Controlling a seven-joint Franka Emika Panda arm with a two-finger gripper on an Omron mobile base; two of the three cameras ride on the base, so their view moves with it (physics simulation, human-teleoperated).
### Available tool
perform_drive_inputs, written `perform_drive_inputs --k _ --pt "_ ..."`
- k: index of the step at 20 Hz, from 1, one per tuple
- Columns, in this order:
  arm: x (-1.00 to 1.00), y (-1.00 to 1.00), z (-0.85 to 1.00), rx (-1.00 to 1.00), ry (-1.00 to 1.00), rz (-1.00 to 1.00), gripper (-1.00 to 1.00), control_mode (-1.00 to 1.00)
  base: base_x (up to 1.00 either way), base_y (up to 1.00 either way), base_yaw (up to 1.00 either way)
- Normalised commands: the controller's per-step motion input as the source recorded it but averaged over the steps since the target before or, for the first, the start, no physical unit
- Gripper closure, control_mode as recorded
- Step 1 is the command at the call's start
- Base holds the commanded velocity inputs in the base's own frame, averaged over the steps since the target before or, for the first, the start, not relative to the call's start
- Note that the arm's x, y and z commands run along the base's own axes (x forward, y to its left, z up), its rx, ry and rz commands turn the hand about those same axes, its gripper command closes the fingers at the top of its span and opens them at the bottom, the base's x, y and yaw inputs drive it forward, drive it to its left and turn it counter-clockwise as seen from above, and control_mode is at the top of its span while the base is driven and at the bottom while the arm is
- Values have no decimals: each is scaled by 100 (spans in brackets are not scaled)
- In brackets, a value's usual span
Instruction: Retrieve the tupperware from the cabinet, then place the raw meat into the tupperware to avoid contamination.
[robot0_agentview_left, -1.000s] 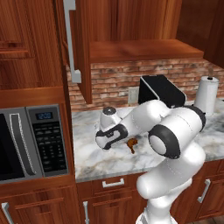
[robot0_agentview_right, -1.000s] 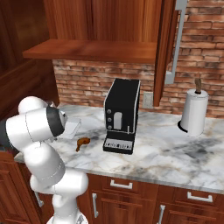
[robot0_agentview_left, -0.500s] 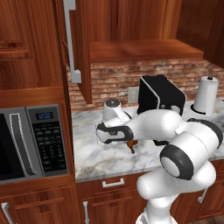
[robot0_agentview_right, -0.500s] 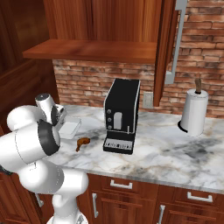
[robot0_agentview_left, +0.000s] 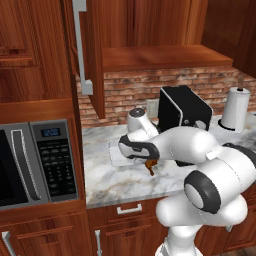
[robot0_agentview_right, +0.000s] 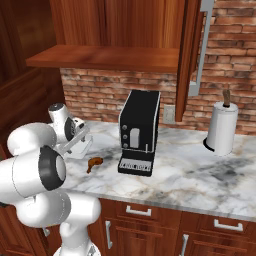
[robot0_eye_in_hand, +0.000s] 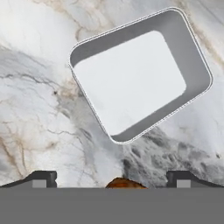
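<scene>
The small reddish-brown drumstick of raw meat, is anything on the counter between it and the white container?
Nothing visible: the reddish-brown drumstick lies just beside the empty shallow white rectangular container, with bare marble counter between them.

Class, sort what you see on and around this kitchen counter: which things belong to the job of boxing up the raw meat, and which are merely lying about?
Part of the job:
- tupperware, empty, on the counter
- raw meat, on the counter beside it
- cabinet, door open
- gripper, open above the counter

Lying about:
- coffee machine
- paper towel roll
- microwave
</scene>
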Motion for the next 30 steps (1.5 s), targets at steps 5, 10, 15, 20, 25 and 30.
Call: perform_drive_inputs --k 5,10,15,20,25,30 --pt "2 -36 14 0 7 -37 -100 -100 0 0 0" --pt "-4 -44 1 9 1 -29 -100 -100 0 0 0" --pt "-12 -57 -1 16 -1 -18 -100 -100 0 0 0" --pt "-40 -37 0 19 0 -19 -100 -100 0 0 0" --pt "-21 17 -6 8 -3 -20 -100 -100 0 0 0" --pt "9 50 -16 0 0 -23 -100 -100 0 0 0"
